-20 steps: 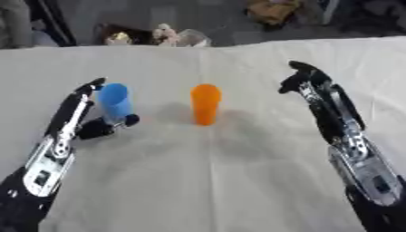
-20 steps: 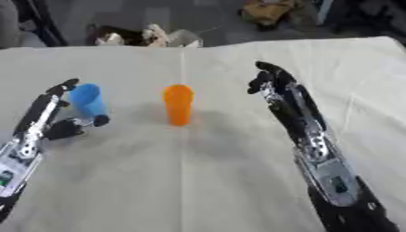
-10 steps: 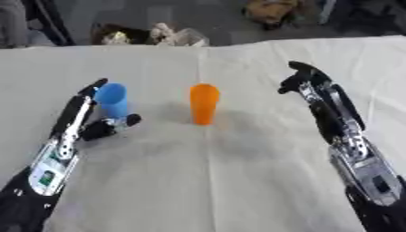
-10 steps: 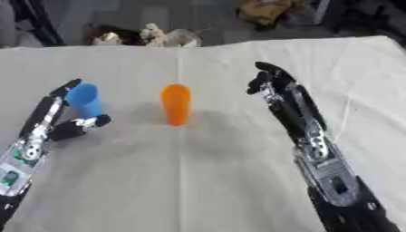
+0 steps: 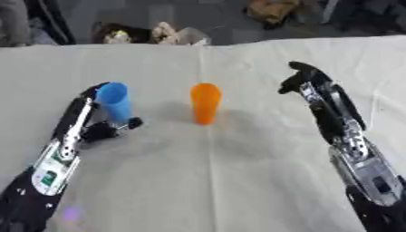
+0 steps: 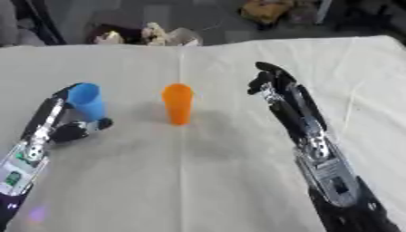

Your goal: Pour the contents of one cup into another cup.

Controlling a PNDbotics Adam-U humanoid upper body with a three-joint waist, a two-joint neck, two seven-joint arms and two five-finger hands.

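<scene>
A blue cup stands upright on the white cloth at the left, its mouth up. My left hand is curled round it, fingers behind it and thumb at its base. An orange cup stands upright on the cloth in the middle, apart from both hands. My right hand hovers to the right of the orange cup with relaxed fingers and nothing in it. What the cups hold cannot be seen.
The table is covered by a white cloth with a crease down its middle. Beyond the far edge lie a few small things and a brown bundle on the dark floor.
</scene>
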